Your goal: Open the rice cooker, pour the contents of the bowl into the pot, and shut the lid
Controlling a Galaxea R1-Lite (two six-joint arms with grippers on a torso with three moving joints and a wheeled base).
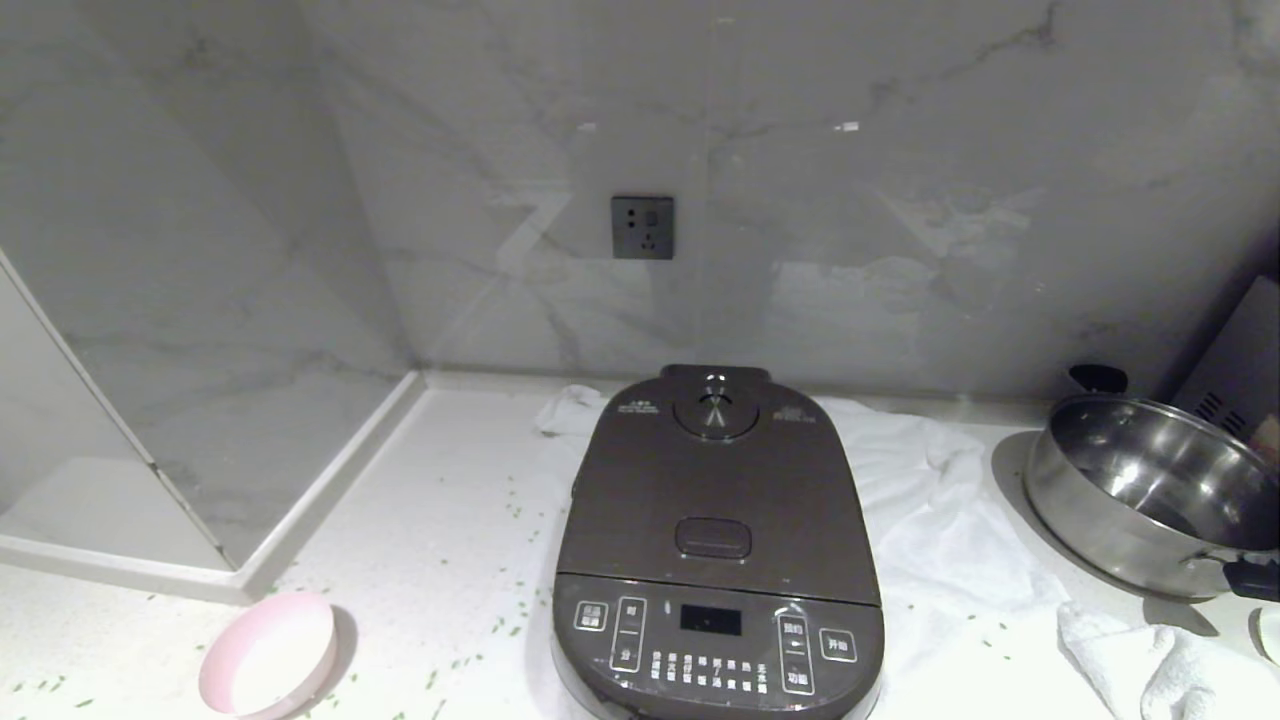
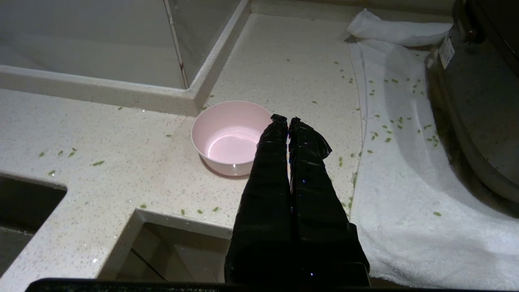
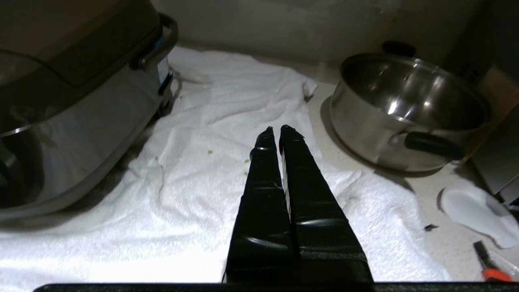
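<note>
One rice cooker (image 1: pixel 717 560) stands at the middle of the pale desk (image 1: pixel 440 520), on a white towel (image 1: pixel 950 540); its single lid (image 1: pixel 715 490) lies flat and closed. One pink bowl (image 1: pixel 268 654) sits on the desk to the cooker's left, well apart from it, upright and showing a bare inside. Many green grains (image 2: pixel 387 136) are scattered over desk and towel, too many to count. One steel pan (image 1: pixel 1150 490) with black handles stands to the right. Two tools appear: the left tool (image 2: pixel 288 121), fingers pressed together and holding nothing, hangs just beside the bowl; the right tool (image 3: pixel 279 129), likewise closed and holding nothing, hangs over the towel between cooker and pan.
</note>
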